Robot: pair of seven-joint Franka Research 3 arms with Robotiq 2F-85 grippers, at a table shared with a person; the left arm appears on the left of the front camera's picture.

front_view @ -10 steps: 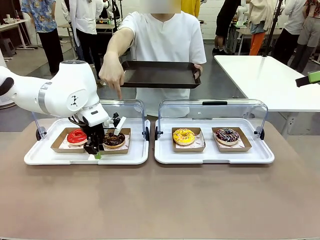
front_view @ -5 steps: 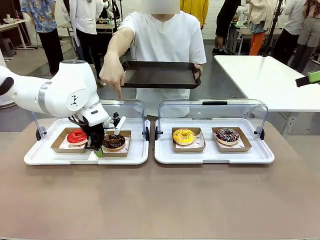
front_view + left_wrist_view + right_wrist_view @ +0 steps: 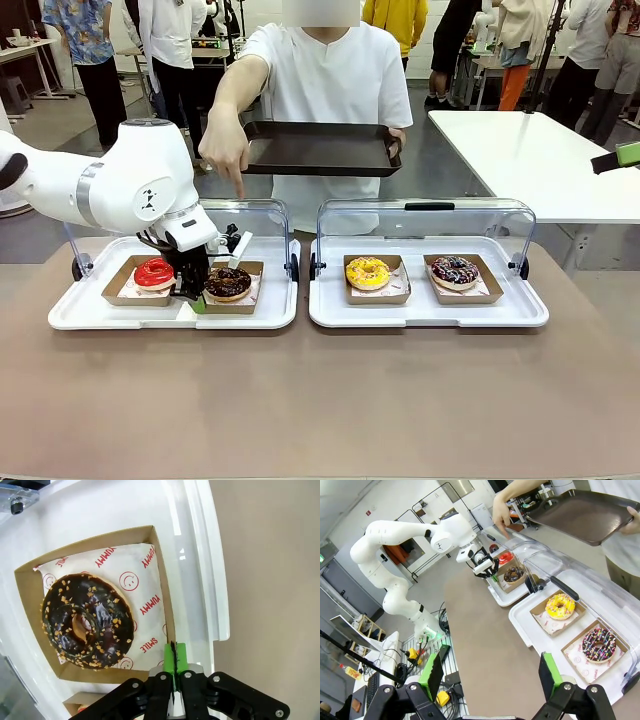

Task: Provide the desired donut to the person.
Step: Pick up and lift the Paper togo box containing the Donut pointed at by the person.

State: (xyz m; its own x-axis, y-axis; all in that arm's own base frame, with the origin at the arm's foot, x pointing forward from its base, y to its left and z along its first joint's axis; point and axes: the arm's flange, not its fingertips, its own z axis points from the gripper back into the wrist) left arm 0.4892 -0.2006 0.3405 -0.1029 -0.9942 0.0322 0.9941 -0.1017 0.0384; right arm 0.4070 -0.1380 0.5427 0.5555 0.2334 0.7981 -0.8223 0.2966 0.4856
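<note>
Our left gripper (image 3: pixel 192 298) stands low at the near side of the left white tray (image 3: pixel 100 318), its green pads pressed together on the thin near rim of a brown box (image 3: pixel 27 590), pinching that wall. Just left of it we see a red donut (image 3: pixel 154 272) in a box of its own. The pinched box holds the chocolate donut (image 3: pixel 105 615), dotted with nut crumbs and lying on printed paper. Behind it the tray's clear lid (image 3: pixel 255 215) stands raised. Above that lid the person (image 3: pixel 330 70) at the far side points one hand (image 3: pixel 225 150) downward, and holds a dark tray (image 3: pixel 320 148) level at the waist with the other. Farther right a second white tray (image 3: pixel 430 318) carries a yellow donut (image 3: pixel 367 271) and a sprinkled donut (image 3: pixel 455 269), each boxed, on the brown table (image 3: pixel 320 400). Our right gripper (image 3: pixel 491 680) hangs high above the table with its fingers spread wide and nothing between them.
</note>
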